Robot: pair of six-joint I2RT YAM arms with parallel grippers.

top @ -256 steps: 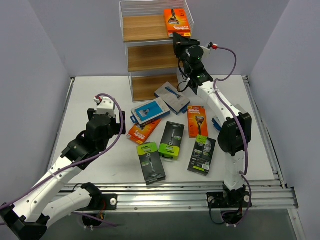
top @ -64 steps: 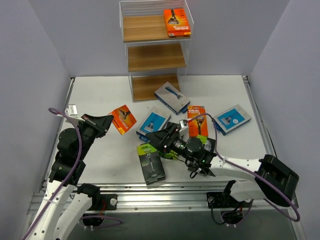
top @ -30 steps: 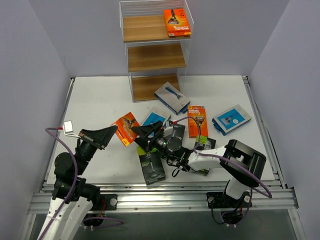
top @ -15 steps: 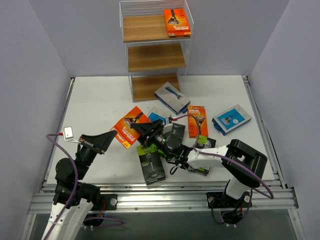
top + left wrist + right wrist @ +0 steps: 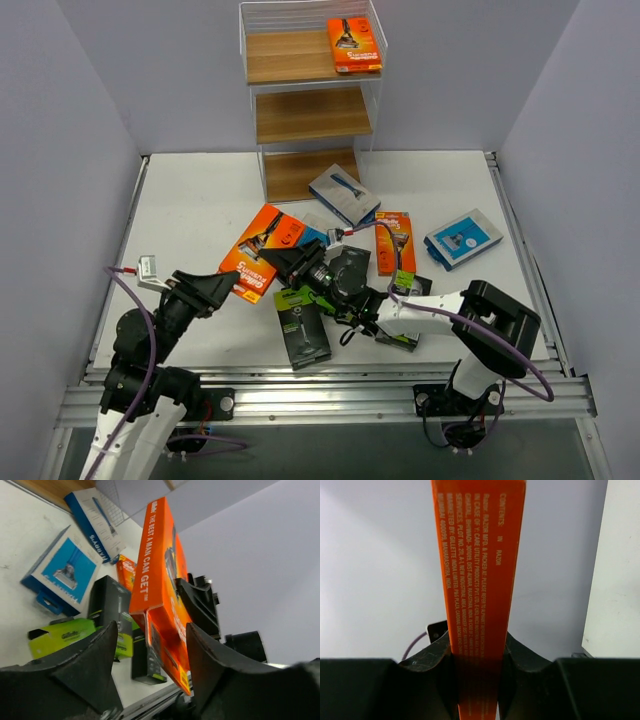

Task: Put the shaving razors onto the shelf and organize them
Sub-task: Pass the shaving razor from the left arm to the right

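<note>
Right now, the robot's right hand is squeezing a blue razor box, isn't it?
Not blue: the razor box squeezed in the right hand is orange. The right wrist view shows it clamped in that hand.

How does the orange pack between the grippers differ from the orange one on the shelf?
The orange pack between the grippers is tilted in the air, pinched by the right gripper; the orange pack on the shelf stands leaning back on the top board, untouched. Both are orange razor packs.
</note>
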